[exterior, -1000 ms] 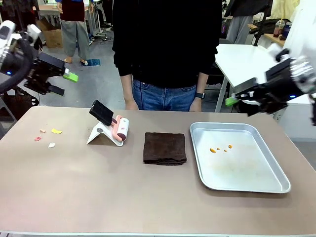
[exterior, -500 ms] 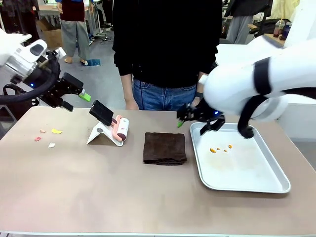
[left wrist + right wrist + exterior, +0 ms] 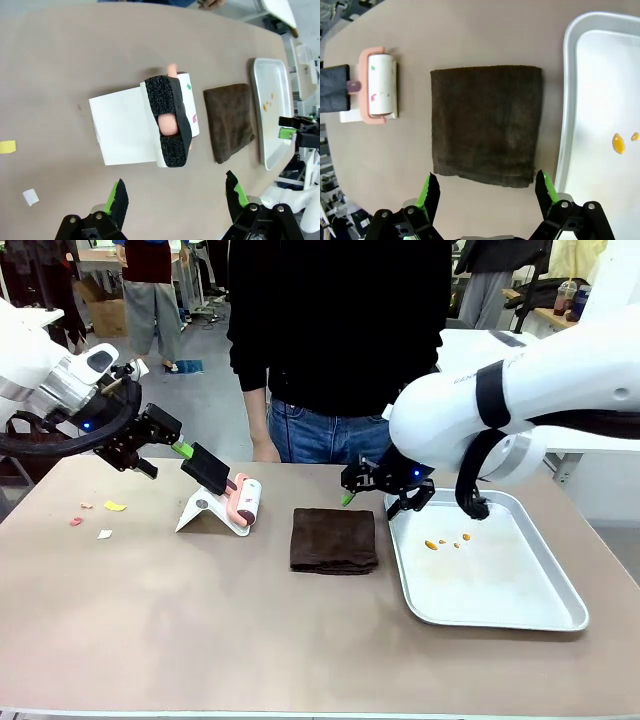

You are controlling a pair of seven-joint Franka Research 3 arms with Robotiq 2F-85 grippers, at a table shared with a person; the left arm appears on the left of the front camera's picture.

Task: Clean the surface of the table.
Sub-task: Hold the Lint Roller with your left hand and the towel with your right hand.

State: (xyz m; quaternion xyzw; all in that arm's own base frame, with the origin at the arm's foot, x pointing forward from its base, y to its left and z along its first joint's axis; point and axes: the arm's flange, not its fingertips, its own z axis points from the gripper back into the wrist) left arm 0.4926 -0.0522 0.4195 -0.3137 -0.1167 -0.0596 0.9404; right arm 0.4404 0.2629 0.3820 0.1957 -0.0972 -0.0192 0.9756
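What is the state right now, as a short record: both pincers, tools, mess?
left pincer: open, over the pink-and-white lint roller on its white stand
right pincer: open, over the dark brown folded cloth
silver metal tray: orange crumbs inside
beige-brown table: small yellow, pink and white scraps near its left end

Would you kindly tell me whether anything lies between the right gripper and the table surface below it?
Yes: the folded brown cloth lies flat on the table under the open right gripper, in line with its fingers, covering that patch of surface.
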